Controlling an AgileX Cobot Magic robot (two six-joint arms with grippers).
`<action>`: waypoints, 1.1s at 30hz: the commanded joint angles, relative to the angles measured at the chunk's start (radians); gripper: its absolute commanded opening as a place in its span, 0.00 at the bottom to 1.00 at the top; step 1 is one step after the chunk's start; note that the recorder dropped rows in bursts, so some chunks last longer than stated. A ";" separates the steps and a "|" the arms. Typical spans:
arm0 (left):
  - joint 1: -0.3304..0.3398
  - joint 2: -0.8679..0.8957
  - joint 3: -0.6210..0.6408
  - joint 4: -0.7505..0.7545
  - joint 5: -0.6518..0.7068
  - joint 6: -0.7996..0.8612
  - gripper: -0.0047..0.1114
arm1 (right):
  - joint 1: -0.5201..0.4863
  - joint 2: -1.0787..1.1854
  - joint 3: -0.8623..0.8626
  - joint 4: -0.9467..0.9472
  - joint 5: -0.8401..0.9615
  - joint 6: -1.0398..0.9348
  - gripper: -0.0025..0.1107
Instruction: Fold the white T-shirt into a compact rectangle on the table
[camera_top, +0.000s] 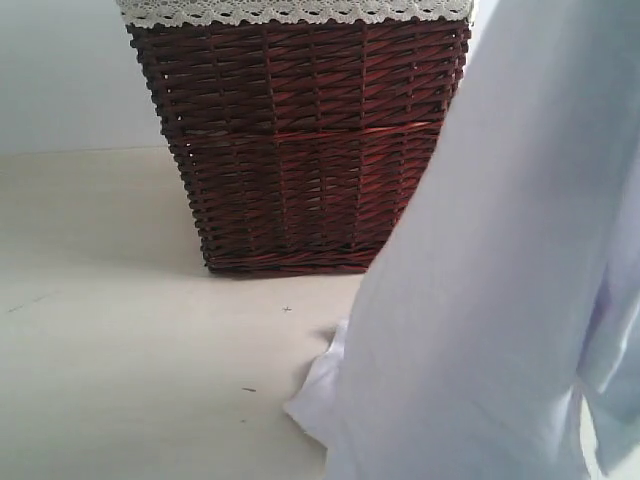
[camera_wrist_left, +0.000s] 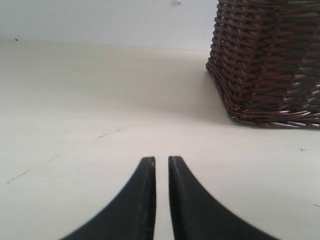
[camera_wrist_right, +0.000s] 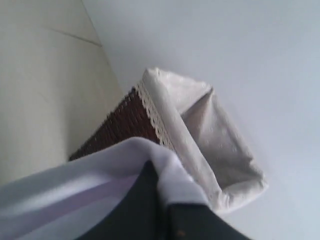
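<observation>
Two pincers, two roles. Right pincer (camera_wrist_right: 161, 200) clamped on a bunch of the white T-shirt (camera_top: 500, 300), held high so the cloth hangs at right, lower edge touching the counter (camera_top: 120, 370) near the wicker basket (camera_top: 300, 150); probably to let it drape free for spreading. Left pincer (camera_wrist_left: 161, 162) low, near-closed, empty.

Open table (camera_top: 120, 380) extends left of and in front of the wicker basket (camera_top: 300, 150), which blocks the rear centre. The hanging white T-shirt (camera_top: 500, 280) curtains the right side, its lower edge touching the table near the basket's front.
</observation>
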 joint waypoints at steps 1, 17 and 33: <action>-0.006 -0.007 -0.001 0.002 -0.006 0.003 0.14 | 0.066 -0.023 -0.007 -0.274 -0.029 0.127 0.02; -0.006 -0.007 -0.001 0.002 -0.006 0.003 0.14 | 0.176 -0.097 -0.136 -0.951 -0.014 0.485 0.02; -0.006 -0.007 -0.001 0.002 -0.006 0.003 0.14 | 0.176 0.092 -0.159 -0.541 0.092 0.483 0.02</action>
